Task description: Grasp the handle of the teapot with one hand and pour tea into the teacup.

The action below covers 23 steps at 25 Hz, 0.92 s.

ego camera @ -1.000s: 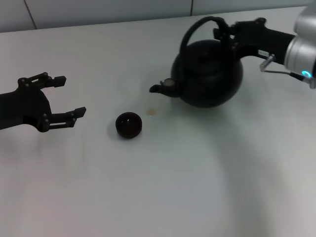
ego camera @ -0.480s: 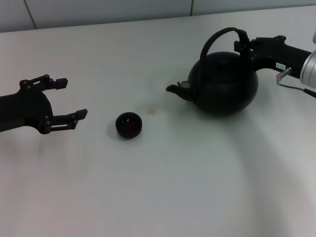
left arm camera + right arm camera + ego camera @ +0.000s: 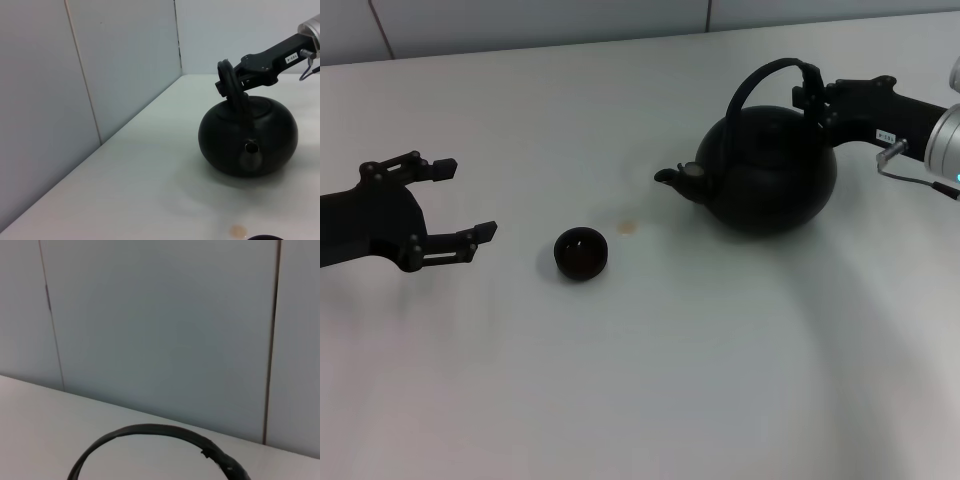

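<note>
Your right gripper [image 3: 812,92] is reaching in from the right side, its arm stretched nearly level, and its fingers are closed around the upper right part of the teapot's handle [image 3: 767,75]. Your left gripper [image 3: 445,200] is hovering well off to the left of the teapot [image 3: 770,170], fingers spread wide and pointing toward it, gripping nothing.

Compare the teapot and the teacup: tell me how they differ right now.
The teapot is far larger than the teacup. The teapot has a spout, a lid and an arched handle; the teacup is a plain bowl without any. The right gripper is at the teapot's handle; nothing touches the teacup. Both are round and black and sit on the white table.
</note>
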Tool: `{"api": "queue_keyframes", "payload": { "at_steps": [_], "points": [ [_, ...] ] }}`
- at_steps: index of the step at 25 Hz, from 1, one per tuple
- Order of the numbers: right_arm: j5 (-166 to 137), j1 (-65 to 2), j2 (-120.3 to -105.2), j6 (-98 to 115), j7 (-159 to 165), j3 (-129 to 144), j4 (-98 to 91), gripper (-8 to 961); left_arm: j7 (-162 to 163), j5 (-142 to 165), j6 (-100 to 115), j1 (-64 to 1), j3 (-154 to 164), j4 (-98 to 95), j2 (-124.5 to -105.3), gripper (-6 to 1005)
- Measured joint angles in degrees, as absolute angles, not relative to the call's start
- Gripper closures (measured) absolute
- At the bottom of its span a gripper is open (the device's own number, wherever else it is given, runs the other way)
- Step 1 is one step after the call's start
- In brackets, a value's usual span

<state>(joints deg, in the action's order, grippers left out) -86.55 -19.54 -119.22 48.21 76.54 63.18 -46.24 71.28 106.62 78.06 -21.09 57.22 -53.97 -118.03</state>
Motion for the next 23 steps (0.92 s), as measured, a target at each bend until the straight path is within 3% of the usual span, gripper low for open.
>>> {"api": "queue_keyframes", "payload": {
  "at_steps": [8,13,23],
  "points": [
    [-86.1,-20.08,-119.17,47.59,77.14,62.47,-46.56,842,71.19,106.61,78.05,-21.09,57.21,-54.09,-118.03,129],
    [-86.05,-20.42,-119.17,47.11,76.83,62.48,-46.56,651,71.19,106.61,78.05,-21.09,57.21,-54.15,-118.03,129],
    [-86.05,-20.35,-119.19,47.44,76.72,62.49,-46.95,651,71.19,106.61,78.05,-21.37,57.21,-54.23,-118.03,129]
  ]
}}
